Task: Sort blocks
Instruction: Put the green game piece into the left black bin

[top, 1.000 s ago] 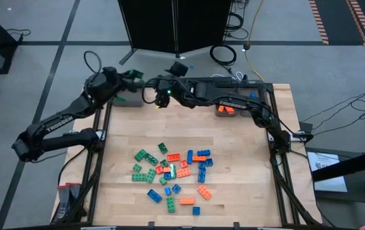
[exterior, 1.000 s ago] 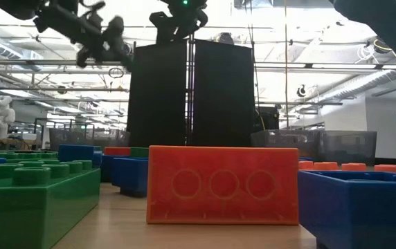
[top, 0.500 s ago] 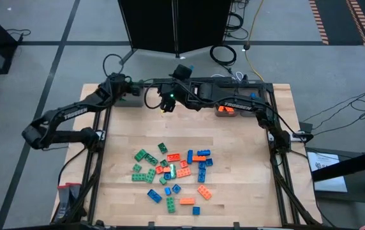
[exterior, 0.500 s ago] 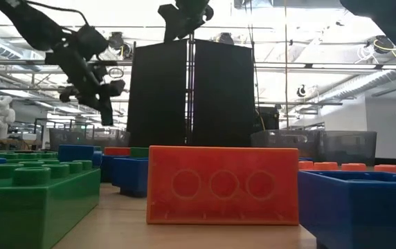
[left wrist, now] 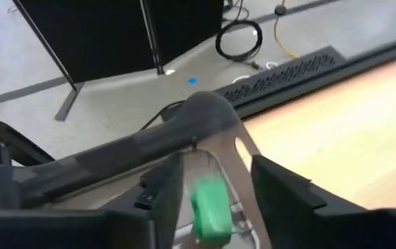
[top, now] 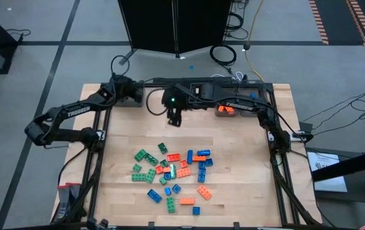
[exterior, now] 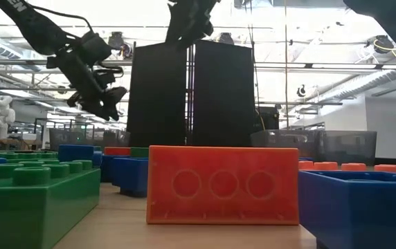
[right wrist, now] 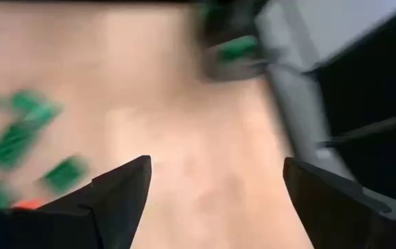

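Note:
The blocks [top: 173, 174] lie in a loose pile of green, orange and blue on the near half of the table; in the low view an orange block [exterior: 222, 185] stands closest. My left gripper [top: 133, 94] hangs open over the grey bin [top: 126, 101] at the table's far left. In the left wrist view a green block [left wrist: 209, 207] shows in the gap of that gripper [left wrist: 219, 173], clear of both fingers. My right gripper [top: 175, 119] is open and empty above the bare far middle of the table, short of the pile.
A second grey bin [top: 226, 110] at the far right holds orange blocks. The right arm [top: 233, 102] stretches along the far edge from the right. Bare wood lies between the bins and the pile. A black cabinet [exterior: 191, 93] stands behind the table.
My left gripper has come down onto the far-left bin. My right gripper has swung from the far edge toward the near side and the pile, tipping its fingers downward. The pile has not shifted.

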Controlling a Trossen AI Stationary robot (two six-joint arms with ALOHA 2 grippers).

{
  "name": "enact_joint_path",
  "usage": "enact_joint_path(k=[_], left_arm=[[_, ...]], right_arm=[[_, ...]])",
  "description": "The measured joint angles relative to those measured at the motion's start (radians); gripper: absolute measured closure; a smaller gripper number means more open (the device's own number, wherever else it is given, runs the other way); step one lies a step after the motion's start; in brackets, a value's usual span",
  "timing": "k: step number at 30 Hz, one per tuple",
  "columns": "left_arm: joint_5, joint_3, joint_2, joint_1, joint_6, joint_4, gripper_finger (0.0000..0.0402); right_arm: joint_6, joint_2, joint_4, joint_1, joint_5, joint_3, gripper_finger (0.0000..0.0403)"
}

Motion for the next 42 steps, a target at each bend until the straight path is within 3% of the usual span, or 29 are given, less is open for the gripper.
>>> enact_joint_path(k=[4,7,12,14,19,26,35,42], left_arm=[[-0.003,0.000,0.000,0.000,0.051,-0.038,0.0173],[0.003,0.005,-0.014,0.001,-0.027,-0.088,0.0145],[0.238,0.016,-0.106,-0.020,-0.117,-0.031,0.0133],[0.292,0.034,-0.172,-0.038,-0.151,-0.020,0.0133],[0.305,0.076,-0.371,-0.084,-0.216,-0.012,0.0133],[0.285,0.089,-0.599,-0.117,-0.270,-0.025,0.0133],[0.263,0.089,-0.667,-0.120,-0.307,-0.147,0.0132],[0.264,0.089,-0.665,-0.125,-0.306,-0.177,0.0132]], right_arm=[[-0.012,0.000,-0.062,0.034,-0.059,0.000,0.0080],[-0.050,0.000,-0.078,0.057,-0.112,0.000,0.0080],[-0.046,0.009,-0.002,0.077,-0.286,-0.062,0.0080],[-0.002,0.013,0.096,0.083,-0.296,-0.145,0.0080],[0.229,0.014,0.434,0.079,-0.278,-0.402,0.0080],[0.502,0.018,0.731,0.111,-0.140,-0.683,0.0080],[0.579,0.063,0.879,0.168,0.058,-0.719,0.0080],[0.644,0.129,0.924,0.190,0.055,-0.719,0.0080]])
